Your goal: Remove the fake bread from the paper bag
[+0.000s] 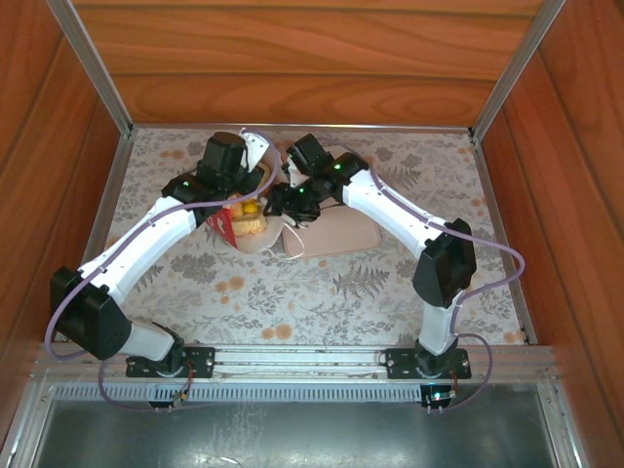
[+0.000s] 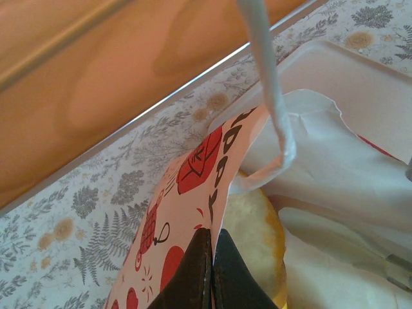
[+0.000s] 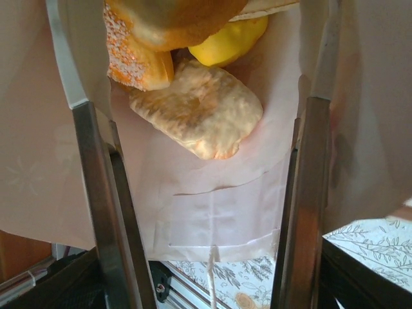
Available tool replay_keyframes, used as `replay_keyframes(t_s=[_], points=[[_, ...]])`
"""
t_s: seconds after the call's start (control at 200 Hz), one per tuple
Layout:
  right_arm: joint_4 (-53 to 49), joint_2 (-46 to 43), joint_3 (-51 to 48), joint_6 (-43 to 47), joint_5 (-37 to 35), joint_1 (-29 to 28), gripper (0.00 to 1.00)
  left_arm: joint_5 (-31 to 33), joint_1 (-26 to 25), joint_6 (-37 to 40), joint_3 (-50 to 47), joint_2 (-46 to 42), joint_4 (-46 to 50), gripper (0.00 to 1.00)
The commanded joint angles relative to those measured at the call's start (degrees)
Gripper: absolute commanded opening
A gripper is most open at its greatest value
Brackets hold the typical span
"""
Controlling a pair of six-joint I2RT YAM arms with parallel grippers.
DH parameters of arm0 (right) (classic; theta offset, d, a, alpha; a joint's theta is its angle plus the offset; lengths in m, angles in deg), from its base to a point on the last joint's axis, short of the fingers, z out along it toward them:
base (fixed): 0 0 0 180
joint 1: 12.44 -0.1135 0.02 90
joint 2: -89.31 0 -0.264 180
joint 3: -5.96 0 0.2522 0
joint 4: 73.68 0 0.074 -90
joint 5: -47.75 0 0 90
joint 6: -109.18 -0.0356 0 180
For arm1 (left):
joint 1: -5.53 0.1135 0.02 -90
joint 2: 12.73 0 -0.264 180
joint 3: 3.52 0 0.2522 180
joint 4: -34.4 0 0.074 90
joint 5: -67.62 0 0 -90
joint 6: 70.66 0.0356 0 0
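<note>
The paper bag point(image 1: 226, 230) stands upright on the table, its mouth facing up. My left gripper point(image 2: 212, 241) is shut on the bag's printed red-and-white edge point(image 2: 193, 193), holding the mouth up; a white cord handle point(image 2: 270, 96) loops in front of it. A pale round piece of fake bread point(image 2: 254, 235) shows just inside the bag. My right gripper point(image 3: 190, 45) is open and reaches into the bag, its fingers point(image 3: 87, 141) either side of a flat pale pastry point(image 3: 199, 109). A sugared piece point(image 3: 135, 64), a yellow piece point(image 3: 232, 38) and a golden-brown one point(image 3: 174, 19) lie beyond it.
A pale beige tray point(image 1: 341, 234) lies under and right of the bag mouth. Wooden walls with metal rails point(image 1: 302, 125) close in the floral table on three sides. Both arms meet at the bag, left of the table's middle.
</note>
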Motion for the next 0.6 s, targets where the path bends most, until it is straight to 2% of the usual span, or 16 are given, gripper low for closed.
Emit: replay_keyframes(t_s=[0.0,0.2,0.41,0.595], points=[[-0.26,1.19,2.91,-0.23,-1.10,0.37,0.69,0.21,-0.55,0.00,0.84,-0.66,-3.57,0.00],[-0.88,3.37,4.88,0.61,-0.73,0.37,0.67,1.51,-0.59,-0.13,0.84,-0.20,-3.76,0.00],[-1.49,3.14,5.27,2.26,-0.72,0.37,0.50,4.94,-0.60,-0.95,1.10,0.73,-4.08,0.00],[-2.21,0.29,4.93,4.11,-0.82,0.37,0.45,10.29,-0.47,-2.28,1.76,2.76,-4.14,0.00]])
